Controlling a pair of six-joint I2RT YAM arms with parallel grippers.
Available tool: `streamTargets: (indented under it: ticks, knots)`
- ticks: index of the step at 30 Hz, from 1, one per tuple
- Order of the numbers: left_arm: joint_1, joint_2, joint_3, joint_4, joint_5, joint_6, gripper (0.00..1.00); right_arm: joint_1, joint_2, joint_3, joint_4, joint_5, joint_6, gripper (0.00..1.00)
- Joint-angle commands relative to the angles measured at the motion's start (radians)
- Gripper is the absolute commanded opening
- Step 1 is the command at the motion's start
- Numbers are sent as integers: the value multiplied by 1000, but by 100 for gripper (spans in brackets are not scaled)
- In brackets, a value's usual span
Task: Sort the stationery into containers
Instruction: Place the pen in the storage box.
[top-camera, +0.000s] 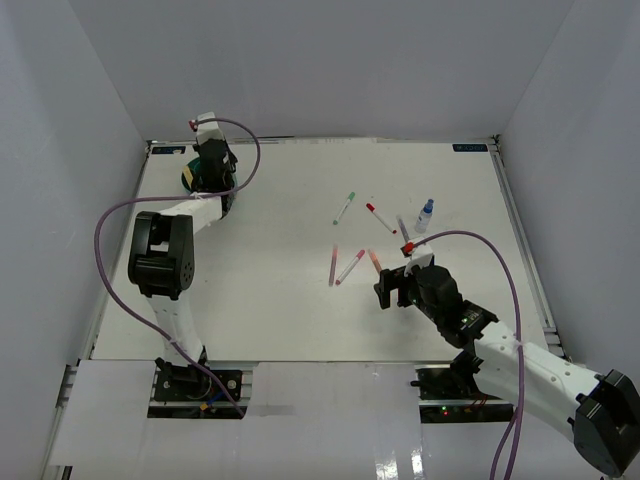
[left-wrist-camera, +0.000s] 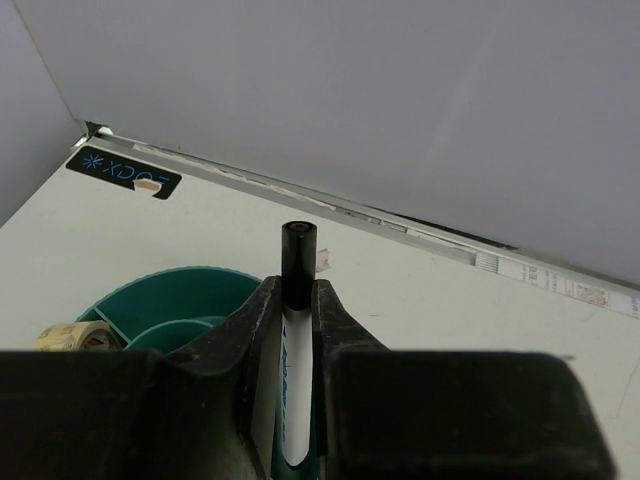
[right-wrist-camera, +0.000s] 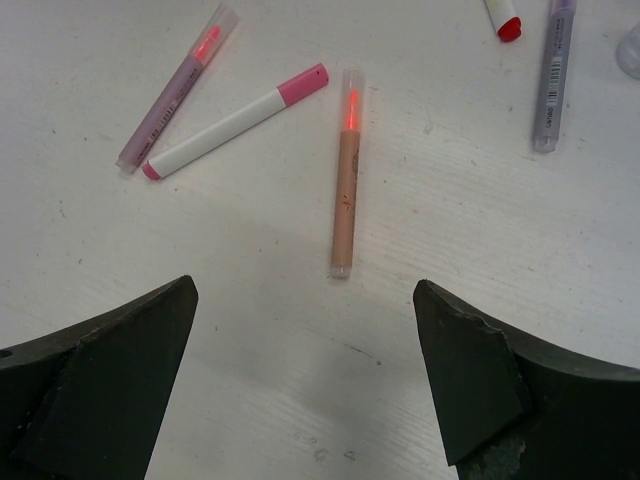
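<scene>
Teal plastic makes the round organizer (left-wrist-camera: 180, 285), at the back left of the table (top-camera: 280, 310). The left gripper (left-wrist-camera: 298, 300) hangs over it, jaws pinched tight on a black-capped marker (left-wrist-camera: 298, 250) that stands upright. A cream tape roll (left-wrist-camera: 75, 338) sits at the organizer's edge, maybe inside it; it is hard to see. The right gripper (right-wrist-camera: 305, 300) has its jaws wide apart, holding nothing, above an orange pen (right-wrist-camera: 346, 200) lying flat. A pink-capped marker (right-wrist-camera: 235, 120) lies near that pen.

loc: robot lab cell | evid: white encl walls (top-camera: 320, 60), white tabletop (top-camera: 270, 300), purple cabling (top-camera: 97, 240)
</scene>
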Motion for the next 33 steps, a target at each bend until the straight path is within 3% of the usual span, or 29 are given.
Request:
streamTargets:
  ticks: [1,5,12,23,27,30,33]
  knots:
    - [5,-9,-17,47,2,24,4,-1,-19,-3,49,-2,-7,95]
    - [5,-15,-43,58,5,28,6,-3,-21,-6,50,-5,-9,95]
    - [5,-41,-87,69,13,27,18,-3,-26,-9,53,-11,-9,95]
    - [5,-122,-103,20,68,34,60,-3,-43,-16,52,-12,-7,95]
    - [5,-168,-119,-8,101,42,68,-3,-52,-17,52,-12,-6,95]
    - [4,-221,-110,-89,189,47,79,-1,-67,-19,50,-6,-6,95]
    - [-8,-257,-41,-332,354,41,88,-1,-76,-22,52,0,-2,95]
